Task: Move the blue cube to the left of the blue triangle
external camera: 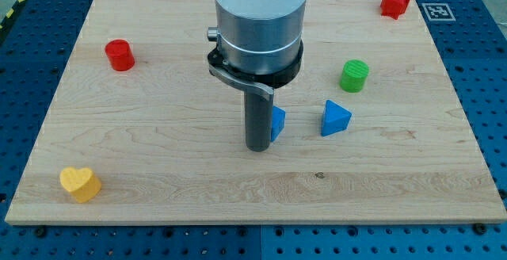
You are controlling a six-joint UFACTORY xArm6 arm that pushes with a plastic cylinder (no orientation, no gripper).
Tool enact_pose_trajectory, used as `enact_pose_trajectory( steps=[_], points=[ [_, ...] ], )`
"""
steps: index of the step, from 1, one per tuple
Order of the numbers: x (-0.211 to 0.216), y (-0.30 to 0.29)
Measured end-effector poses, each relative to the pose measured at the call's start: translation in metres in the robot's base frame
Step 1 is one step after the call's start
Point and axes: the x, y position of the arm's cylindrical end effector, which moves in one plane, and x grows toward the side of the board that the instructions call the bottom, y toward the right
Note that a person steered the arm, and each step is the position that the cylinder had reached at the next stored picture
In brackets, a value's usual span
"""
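The blue cube [277, 122] sits near the middle of the wooden board, mostly hidden behind my rod. Only its right side shows. The blue triangle [335, 118] lies a short way to the cube's right, with a gap of bare wood between them. My tip [258, 147] rests on the board right at the cube's left side, touching or nearly touching it. The arm's wide grey body covers the board above the cube.
A green cylinder [354, 75] stands above and right of the triangle. A red cylinder [120, 55] is at the upper left, a red block [394, 2] at the top right corner, a yellow heart [79, 184] at the bottom left. The board [158, 173] sits on a blue pegboard.
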Motion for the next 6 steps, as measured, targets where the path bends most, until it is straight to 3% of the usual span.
enact_pose_trajectory(
  steps=[2, 3, 6],
  points=[
    [-0.010, 0.000],
    [0.005, -0.027],
    [-0.017, -0.225]
  ],
)
